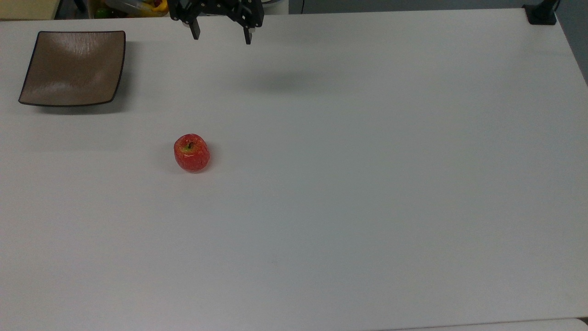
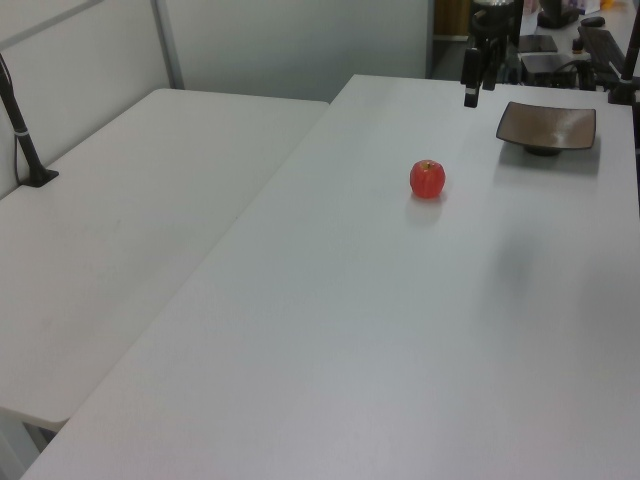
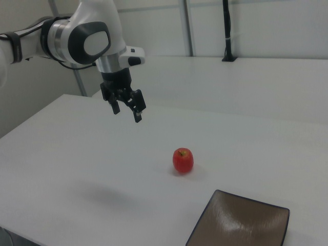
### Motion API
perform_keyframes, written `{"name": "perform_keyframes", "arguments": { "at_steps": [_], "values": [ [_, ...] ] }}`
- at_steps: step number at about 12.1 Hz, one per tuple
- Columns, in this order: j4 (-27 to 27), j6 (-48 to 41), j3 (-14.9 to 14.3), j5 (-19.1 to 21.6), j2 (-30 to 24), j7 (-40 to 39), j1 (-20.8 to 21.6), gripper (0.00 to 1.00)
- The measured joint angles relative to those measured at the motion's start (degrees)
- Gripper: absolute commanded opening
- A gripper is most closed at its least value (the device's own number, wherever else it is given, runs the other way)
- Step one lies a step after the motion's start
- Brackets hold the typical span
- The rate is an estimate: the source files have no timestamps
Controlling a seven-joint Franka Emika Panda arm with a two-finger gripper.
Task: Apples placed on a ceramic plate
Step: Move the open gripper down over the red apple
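red apple (image 1: 191, 152) sits on bare white table (image 1: 367, 184), well apart from the brown ceramic plate (image 1: 73, 69) near the top view's left edge. gripper (image 1: 222, 36) hangs above, fingers spread, apparently empty.

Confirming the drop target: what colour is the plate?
Glossy brown with a thin dark rim; the plate shows best in the top view.

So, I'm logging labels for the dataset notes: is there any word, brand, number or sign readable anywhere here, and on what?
None can be read: the apple, the ceramic plate, the table and the arm and gripper show no print. The clutter behind the table's far edge is too blurred to tell.
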Motion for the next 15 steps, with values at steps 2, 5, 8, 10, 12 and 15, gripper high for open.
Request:
{"name": "perform_keyframes", "arguments": {
  "at_steps": [2, 5, 8, 10, 12, 15],
  "values": [
    [0.06, 0.0, -0.03, 0.0, -0.01, 0.0, 0.0, 1.0],
    [0.13, 0.0, -0.26, 0.0, -0.15, 0.0, -0.01, 1.0],
    [0.21, 0.02, -0.32, 0.0, -0.38, 0.0, -0.01, 1.0],
    [0.18, 0.56, -0.32, 0.0, -0.34, -0.51, -0.02, 1.0],
    [0.0, 3.37, -0.35, 0.0, 0.13, -0.97, -0.15, 1.0],
    [-0.22, 8.56, -0.65, -0.16, 2.77, -1.28, -0.75, 1.0]
  ]
}}
